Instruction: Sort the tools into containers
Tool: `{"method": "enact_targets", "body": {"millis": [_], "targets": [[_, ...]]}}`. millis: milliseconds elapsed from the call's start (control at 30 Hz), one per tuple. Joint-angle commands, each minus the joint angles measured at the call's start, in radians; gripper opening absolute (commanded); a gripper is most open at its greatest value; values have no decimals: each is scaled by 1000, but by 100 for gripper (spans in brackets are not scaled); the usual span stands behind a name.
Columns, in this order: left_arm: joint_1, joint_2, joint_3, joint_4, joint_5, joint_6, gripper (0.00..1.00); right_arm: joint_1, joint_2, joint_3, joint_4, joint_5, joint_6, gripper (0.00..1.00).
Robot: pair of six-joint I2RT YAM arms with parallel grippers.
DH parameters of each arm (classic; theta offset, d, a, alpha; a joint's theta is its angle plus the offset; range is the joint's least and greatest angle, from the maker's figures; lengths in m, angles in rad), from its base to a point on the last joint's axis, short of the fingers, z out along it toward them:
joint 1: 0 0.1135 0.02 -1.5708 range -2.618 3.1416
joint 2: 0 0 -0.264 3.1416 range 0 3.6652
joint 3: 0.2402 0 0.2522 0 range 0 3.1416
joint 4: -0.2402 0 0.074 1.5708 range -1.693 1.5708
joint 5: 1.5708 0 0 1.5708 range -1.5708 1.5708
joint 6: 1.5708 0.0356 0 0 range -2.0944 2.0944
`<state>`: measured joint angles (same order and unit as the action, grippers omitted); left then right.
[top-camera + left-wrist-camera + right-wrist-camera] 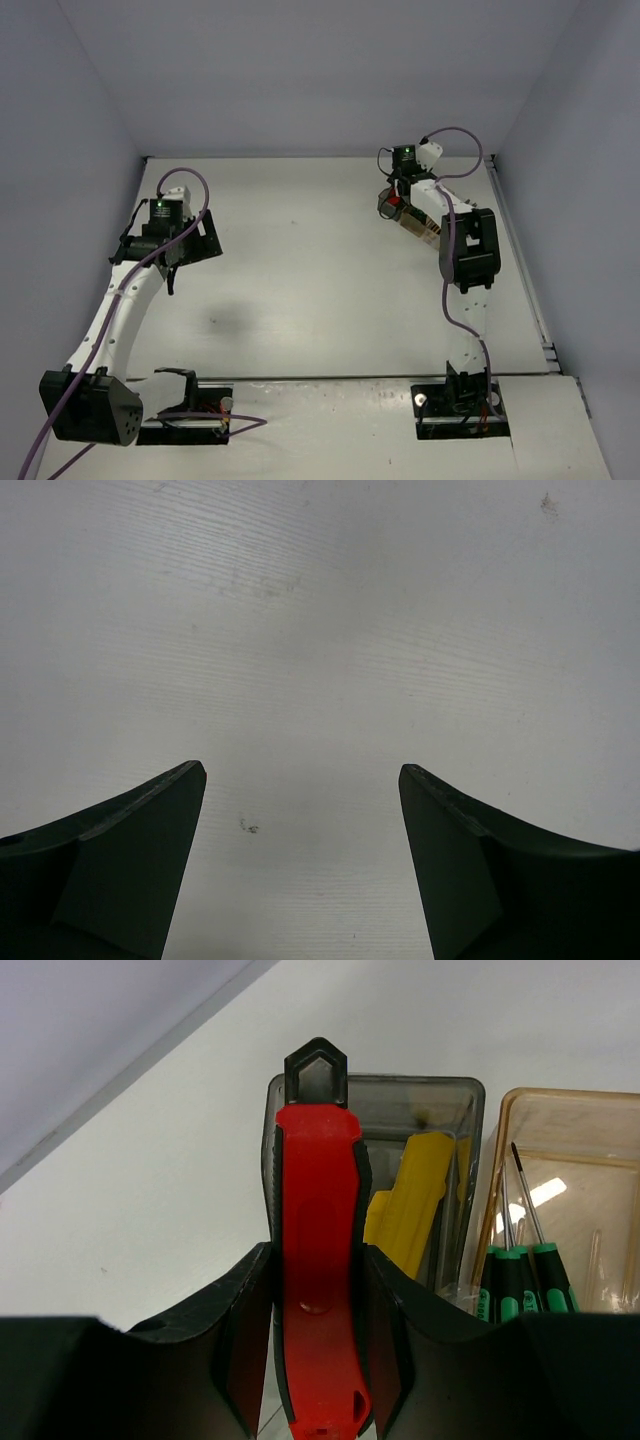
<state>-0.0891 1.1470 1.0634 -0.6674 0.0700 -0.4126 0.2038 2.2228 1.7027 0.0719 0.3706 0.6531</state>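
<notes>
My right gripper is shut on the red utility knife, holding it over the left rim of the dark smoky grey bin. The yellow utility knife lies inside that bin. The translucent tan bin to its right holds thin black screwdrivers with green marks. In the top view the right gripper hovers over the bins at the back right, mostly hidden by the arm. My left gripper is open and empty over bare table; it sits at the left in the top view. The clear bin and pliers are out of view.
The white table is enclosed by walls at the back and sides. A raised rail runs along the right edge. The arm bases stand at the near edge.
</notes>
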Motion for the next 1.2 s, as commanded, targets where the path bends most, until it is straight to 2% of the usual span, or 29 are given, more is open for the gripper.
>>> {"method": "enact_targets", "body": {"millis": [0,100,267,333,500,667,767,833,900,1100,1167], "targets": [[11,-27,18,37,-10,-2,76,9,-63,35,86,44,15,37],[12,-30,17,36,-9,-2,76,17,-117,12,88,56,-20,50],[18,-37,18,36,-7,-2,76,16,-240,-58,87,54,-56,63],[19,-42,18,37,-9,-1,76,14,-287,-100,86,48,-80,66],[25,-59,19,35,-10,4,76,16,-525,-287,86,-7,-180,69],[30,-91,18,36,-16,13,76,15,-882,-531,82,-50,-303,72],[31,-121,17,38,-22,18,76,11,-1132,-701,64,-82,-374,82],[34,-133,15,44,-21,24,76,10,-1291,-763,28,-93,-390,94],[35,-147,18,49,-18,32,76,9,-1416,-835,-28,-119,-407,100],[35,-200,8,74,-22,57,76,16,-1728,-921,-178,-194,-367,100],[35,-226,-1,81,-23,64,76,16,-1771,-937,-211,-205,-354,100]]}}
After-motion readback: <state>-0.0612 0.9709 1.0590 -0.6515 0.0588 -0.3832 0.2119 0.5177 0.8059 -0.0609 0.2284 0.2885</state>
